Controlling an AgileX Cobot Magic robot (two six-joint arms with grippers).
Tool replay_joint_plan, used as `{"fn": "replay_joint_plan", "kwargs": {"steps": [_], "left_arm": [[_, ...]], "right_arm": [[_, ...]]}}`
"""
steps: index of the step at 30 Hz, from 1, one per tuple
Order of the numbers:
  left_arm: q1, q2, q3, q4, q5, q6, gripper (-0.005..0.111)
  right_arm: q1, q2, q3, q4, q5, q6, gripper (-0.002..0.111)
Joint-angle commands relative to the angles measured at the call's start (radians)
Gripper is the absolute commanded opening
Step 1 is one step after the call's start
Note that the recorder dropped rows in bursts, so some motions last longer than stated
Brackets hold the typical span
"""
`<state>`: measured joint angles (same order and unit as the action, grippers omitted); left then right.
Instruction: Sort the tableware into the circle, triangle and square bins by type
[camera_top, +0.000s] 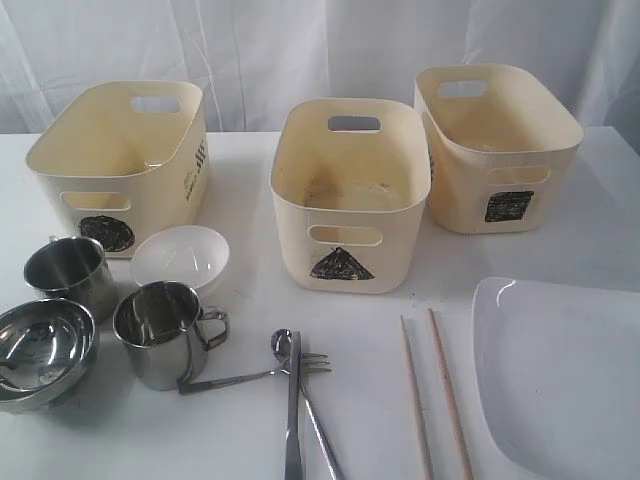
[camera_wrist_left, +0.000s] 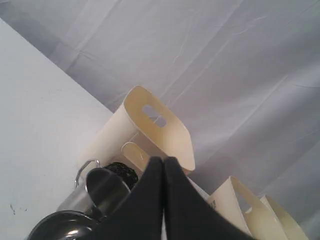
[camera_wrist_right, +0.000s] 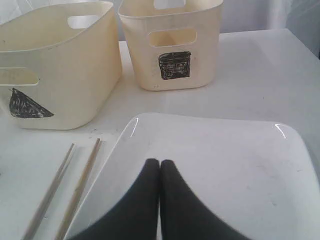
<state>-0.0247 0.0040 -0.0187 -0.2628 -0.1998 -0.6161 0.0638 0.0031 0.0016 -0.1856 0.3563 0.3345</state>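
Steel bowl sits front-left, touching rear mug, w/ front mug and small white bowl close by. Centre: spoon, fork & knife cross. Chopsticks lie side by side. White plate runs out of frame. Behind: circle bin, triangle bin, square bin, insides bare. We see open table btwn the rows. Left gripper is pressed together short of the mugs, right gripper likewise over the plate.

White tabletop, matte, with a few faint dark specks on its surface. Behind it hangs a white fabric curtain, creased in long folds across the whole back. The table's far edge runs along the curtain.
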Motion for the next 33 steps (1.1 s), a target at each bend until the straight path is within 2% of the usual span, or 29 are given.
{"fn": "replay_joint_plan", "kwargs": {"steps": [1, 4, 7, 11, 14, 18, 21, 24, 27, 33], "left_arm": [[0.003, -0.004, -0.150, 0.162, 0.135, -0.042, 0.000], [0.003, 0.005, -0.305, 0.246, 0.362, 0.004, 0.000], [0.003, 0.077, -0.460, 0.251, 0.613, 0.189, 0.000], [0.003, 0.242, -0.639, 0.247, 0.891, 0.333, 0.000], [0.003, 0.398, -0.747, 0.249, 1.030, 0.398, 0.000], [0.003, 0.588, -0.821, 0.247, 1.052, 0.443, 0.000], [0.003, 0.727, -0.831, 0.244, 1.030, 0.497, 0.000], [0.003, 0.835, -0.831, 0.242, 1.032, 0.538, 0.009], [0.003, 0.910, -0.831, 0.242, 1.014, 0.570, 0.025], [0.003, 0.993, -0.831, 0.248, 0.911, 0.570, 0.072]], "right_arm": [[-0.004, -0.003, -0.002, -0.002, -0.005, 0.002, 0.000], [-0.004, -0.003, -0.002, -0.002, -0.005, 0.002, 0.000], [-0.004, -0.003, -0.002, -0.002, -0.005, 0.002, 0.000], [-0.004, -0.003, -0.002, -0.002, -0.005, 0.002, 0.000], [-0.004, -0.003, -0.002, -0.002, -0.005, 0.002, 0.000], [-0.004, -0.003, -0.002, -0.002, -0.005, 0.002, 0.000], [-0.004, -0.003, -0.002, -0.002, -0.005, 0.002, 0.000], [-0.004, -0.003, -0.002, -0.002, -0.005, 0.002, 0.000], [-0.004, -0.003, -0.002, -0.002, -0.005, 0.002, 0.000], [-0.004, -0.003, -0.002, -0.002, -0.005, 0.002, 0.000]]}}
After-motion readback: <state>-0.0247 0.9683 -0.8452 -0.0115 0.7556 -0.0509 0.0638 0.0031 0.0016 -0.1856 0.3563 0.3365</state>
